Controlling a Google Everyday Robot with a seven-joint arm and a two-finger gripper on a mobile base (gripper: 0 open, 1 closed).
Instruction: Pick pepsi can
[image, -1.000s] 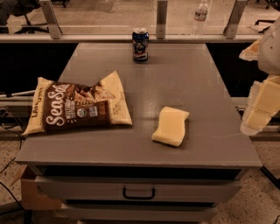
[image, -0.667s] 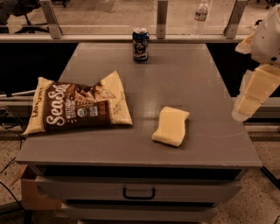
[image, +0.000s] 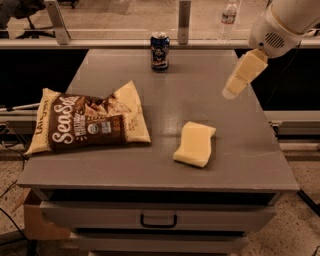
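Gripper (image: 231, 91) is hanging in the air over the right-hand part of the grey cabinet top (image: 235, 150), not touching any of the objects. It is pointing down and toward the left of the view from the white arm housing (image: 282, 25), which is entering at the top right corner. Only a cream-coloured slab of it is showing. Whether it is spread wide or drawn narrow cannot be told.

Pepsi can (image: 160, 51) is standing upright near the far edge of the top, well apart from the gripper, off to its left and farther back. Dark blue body, silver rim, round logo facing the camera. Nothing is touching it.

Yellow sponge (image: 195, 144) is lying flat on the top, nearer the camera than the gripper and slightly to its left, apart from it.

Chip bag (image: 87, 125), brown and cream with large white lettering beginning "Sea", is lying flat far to the gripper's left, along the left edge of the top. Its right corner is sitting near the sponge without touching it.

Clear water bottle (image: 228, 19) is standing beyond the gripper, behind the rail (image: 100, 44) that is running along the back, off the cabinet.

Drawer handle (image: 158, 220) is showing on the cabinet front, well below the gripper and to its left.
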